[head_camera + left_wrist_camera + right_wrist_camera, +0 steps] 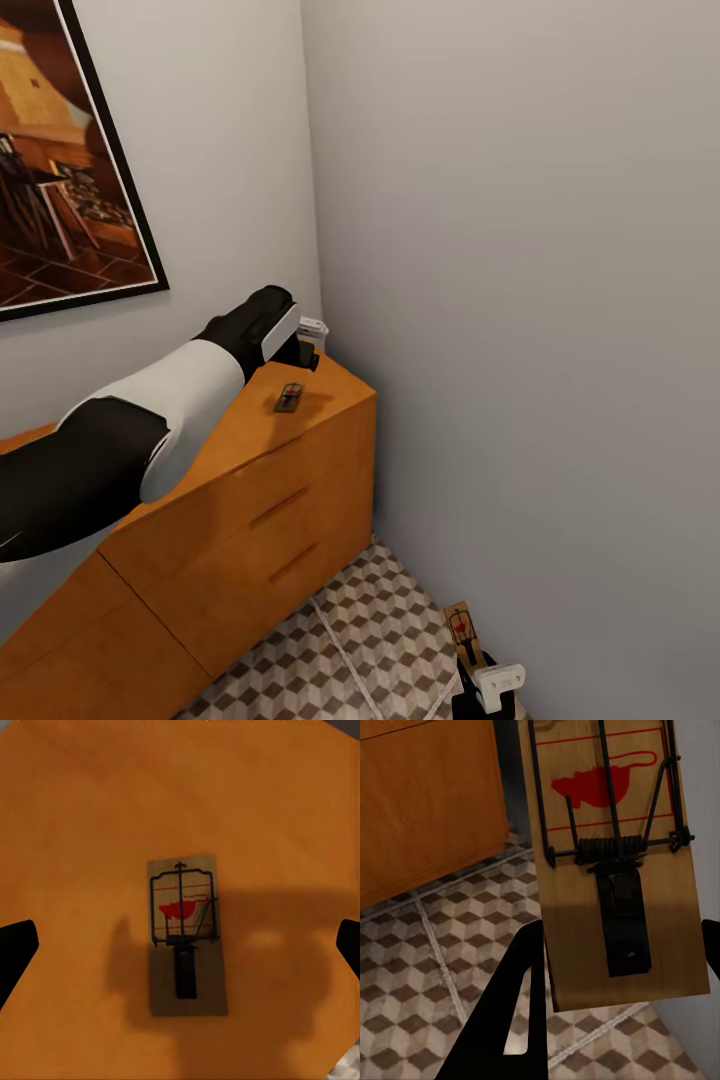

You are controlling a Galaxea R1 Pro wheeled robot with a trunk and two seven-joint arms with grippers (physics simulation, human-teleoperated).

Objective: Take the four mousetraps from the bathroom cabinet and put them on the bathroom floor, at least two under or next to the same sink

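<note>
- My left gripper [303, 352] hangs over the far end of the cabinet [300, 480], jaws spread wide, nothing in them.
- One mousetrap [289, 397] lies flat on the cabinet top, just at 6 o'clock of that gripper in the head view; in the left wrist view it [186, 934] sits between my open fingertips [15, 949], untouched.
- My right gripper [478, 668] is low at 5 o'clock, above the tiled floor [350, 640] by the wall, jaws clamped on a second mousetrap [611, 855].

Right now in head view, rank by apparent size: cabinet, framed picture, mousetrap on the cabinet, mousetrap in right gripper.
1. cabinet
2. framed picture
3. held mousetrap, closer to the camera
4. mousetrap on the cabinet top, farther off, so their order is unsure.
</note>
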